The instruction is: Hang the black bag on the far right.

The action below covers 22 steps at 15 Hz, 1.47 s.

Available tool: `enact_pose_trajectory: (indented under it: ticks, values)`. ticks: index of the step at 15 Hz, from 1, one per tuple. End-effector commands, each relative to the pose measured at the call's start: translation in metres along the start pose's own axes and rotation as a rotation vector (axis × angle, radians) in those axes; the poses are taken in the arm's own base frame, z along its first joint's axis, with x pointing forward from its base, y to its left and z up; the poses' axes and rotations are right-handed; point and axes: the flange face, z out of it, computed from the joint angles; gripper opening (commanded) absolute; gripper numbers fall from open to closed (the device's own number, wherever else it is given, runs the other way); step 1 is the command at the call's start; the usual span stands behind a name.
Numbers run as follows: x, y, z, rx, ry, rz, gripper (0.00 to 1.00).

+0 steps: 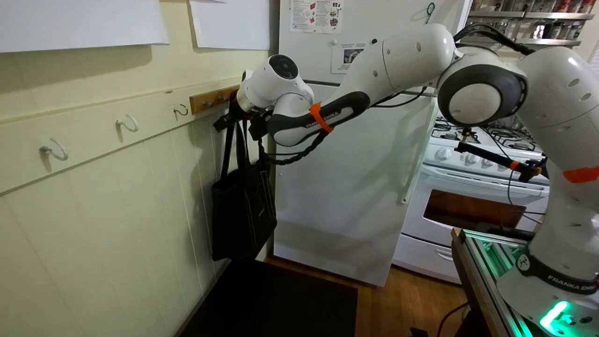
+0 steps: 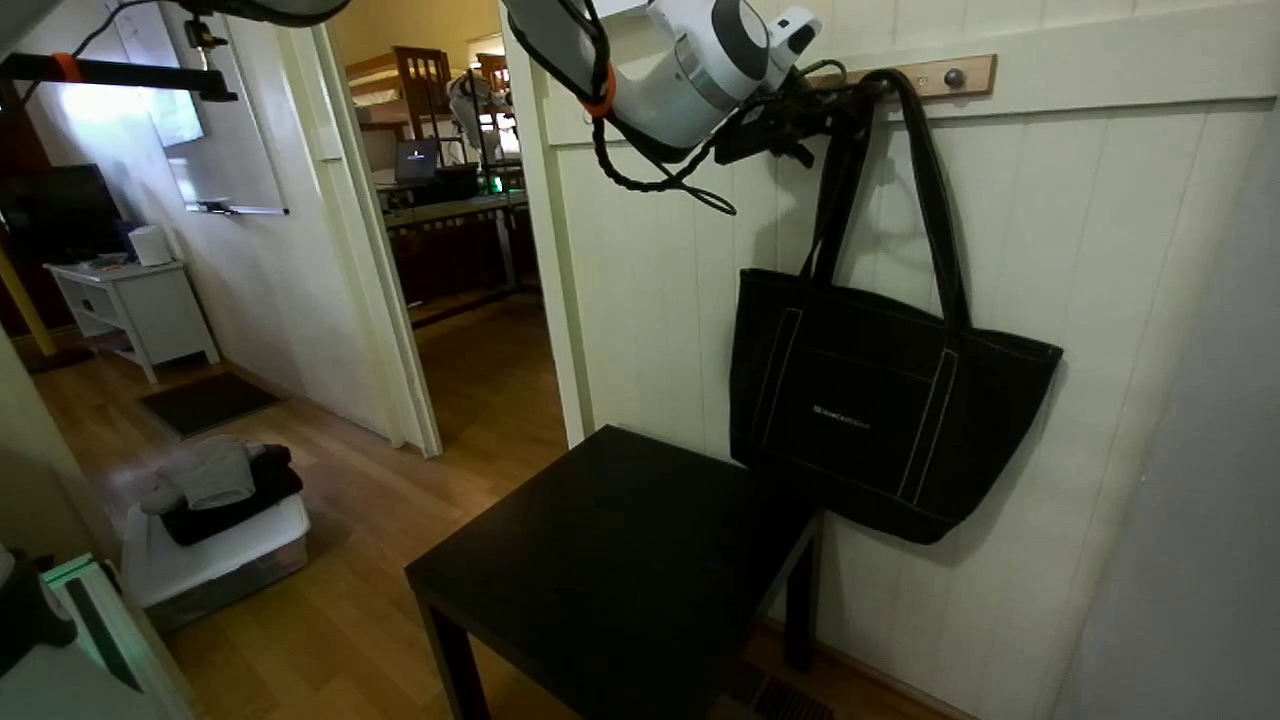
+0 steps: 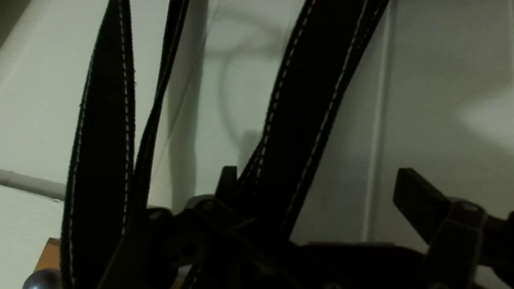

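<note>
Containers: one soft black fabric tote bag [image 2: 850, 410], contents not visible; one white-lidded clear plastic box [image 2: 235, 584], grey and black cloths [image 2: 215, 480] piled on top, inside can't tell; small glass jars [image 1: 540, 32] on two metal shelves [image 1: 557, 16], some with red contents. Bag hangs at the cream panelled wall [image 1: 117, 243] just beside the white fridge [image 1: 337, 196], top edge sloping, white stitching, small pale print on front; long black handles [image 2: 936, 210] reach up to a brown wooden peg rail [image 2: 980, 76], support point hidden. Two pale metal hooks [image 1: 132, 127], one darker hook [image 1: 181, 112]; one black square tabletop [image 2: 600, 570] below, can't tell if bag touches it. End effector [image 3: 315, 180] right by the handles, jaws spread wide, gripping nothing; one handle passes just behind one finger [image 3: 228, 180], contact unclear.
</note>
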Motion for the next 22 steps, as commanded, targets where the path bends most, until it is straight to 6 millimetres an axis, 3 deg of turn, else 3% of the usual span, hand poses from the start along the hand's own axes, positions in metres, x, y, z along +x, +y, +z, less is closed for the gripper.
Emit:
enact_pose_trajectory:
  ticks: [1,4,5,6,7,10,16,18,22]
  values:
    - [0.001,-0.008,0.011,-0.023,0.042,0.014,0.97]
    - [0.002,-0.008,0.015,-0.039,0.057,0.024,0.84]
    - [0.002,-0.008,0.017,-0.045,0.060,0.025,0.64]
    - [0.001,-0.008,0.018,-0.050,0.062,0.027,0.67]
    - [0.001,-0.008,0.019,-0.057,0.064,0.027,0.88]
    - [0.001,-0.007,0.021,-0.069,0.068,0.031,1.00]
    - [0.000,-0.004,0.022,-0.074,0.057,0.030,1.00]
    - [0.001,-0.004,0.021,-0.072,0.058,0.030,0.73]
    - [0.002,-0.002,0.018,-0.076,0.061,0.023,0.42]
